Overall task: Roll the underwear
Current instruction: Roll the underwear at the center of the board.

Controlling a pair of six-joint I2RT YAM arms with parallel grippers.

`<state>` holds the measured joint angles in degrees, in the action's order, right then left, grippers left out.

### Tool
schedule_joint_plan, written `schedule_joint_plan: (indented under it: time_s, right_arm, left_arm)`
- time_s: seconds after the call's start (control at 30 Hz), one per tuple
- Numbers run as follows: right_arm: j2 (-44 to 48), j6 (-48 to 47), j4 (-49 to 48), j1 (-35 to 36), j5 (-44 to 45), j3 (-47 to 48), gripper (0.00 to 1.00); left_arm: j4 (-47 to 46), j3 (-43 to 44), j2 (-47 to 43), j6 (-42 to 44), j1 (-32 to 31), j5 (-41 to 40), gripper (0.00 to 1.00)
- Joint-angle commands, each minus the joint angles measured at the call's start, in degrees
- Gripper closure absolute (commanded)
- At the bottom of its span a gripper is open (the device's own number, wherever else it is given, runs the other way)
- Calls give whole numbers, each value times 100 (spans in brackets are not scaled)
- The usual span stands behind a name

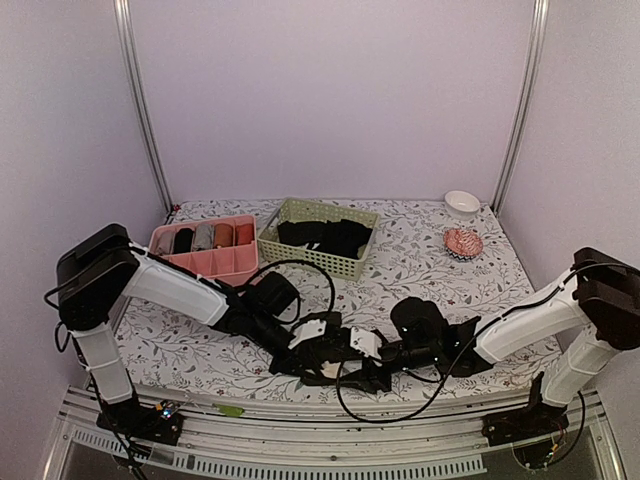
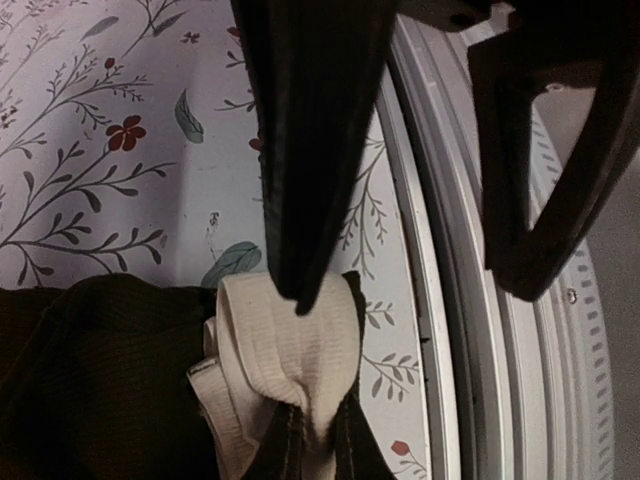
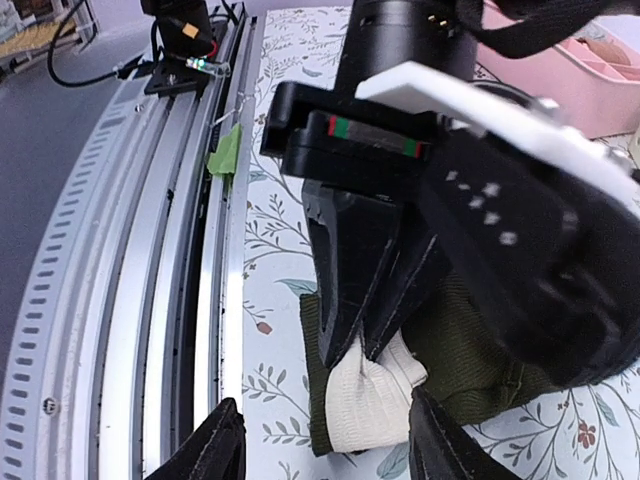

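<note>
The underwear is seen on the floral table cover, at the middle of the near edge, just beside the metal rail. It is bunched up: dark cloth, with the cream waistband folded at the end facing the rail. The left gripper is lowered onto it, jaws pressed together and pinching the cream waistband. The right gripper is held low opposite the left one, jaws spread, with the waistband end lying between the tips. Whether they touch the cloth cannot be told. In the top view the garment is mostly hidden under the two grippers. A pink tray with rolled cloths and a green basket with black garments are placed at the far side, well apart.
</note>
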<state>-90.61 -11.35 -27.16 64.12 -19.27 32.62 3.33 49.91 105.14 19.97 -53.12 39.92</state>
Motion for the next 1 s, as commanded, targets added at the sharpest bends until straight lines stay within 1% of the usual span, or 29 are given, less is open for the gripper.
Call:
schedule_joint_plan:
  time_s: [0.0,0.3,0.43,0.5,0.53,0.57,0.63,0.67,0.7,0.77,0.8,0.87,0.97]
  right_arm:
    - [-408,-830,-39,250,712,279,43]
    - [-1019,-1292,153,412,778,613,43]
    - [-1232,-1365,261,474,774,717,46]
    - [-1341,-1398,288,507,821,755,51]
    - [-1391,-1404,304,512,837,781,55]
    - [-1457,-1412,339,518,863,797,62]
    - [-1504,-1392,411,523,880,826,73]
    - [-1507,-1368,448,527,888,825,79]
    - [-1481,-1297,480,523,883,817,87]
    - [-1404,-1153,552,523,778,797,99]
    - [-1363,-1055,587,523,702,772,100]
    - [-1304,-886,593,508,536,727,100]
    - [-1284,-531,681,420,117,740,100]
  left_arm:
    - [559,-16,220,86,74,234,93]
    - [478,-43,340,71,139,321,92]
    - [452,-60,293,74,165,332,92]
    - [452,-60,288,65,176,315,92]
    - [457,-60,283,69,175,307,92]
    - [450,-60,268,62,176,287,92]
    - [413,-95,181,38,179,235,90]
    - [370,-126,98,17,177,198,88]
    - [291,-178,-21,-8,175,116,85]
    - [125,-325,-319,-78,175,-110,77]
    - [28,-423,-510,-114,176,-210,70]
    - [-237,-635,-942,-255,187,-459,61]
    - [-758,-1036,-1640,-486,187,-1056,48]
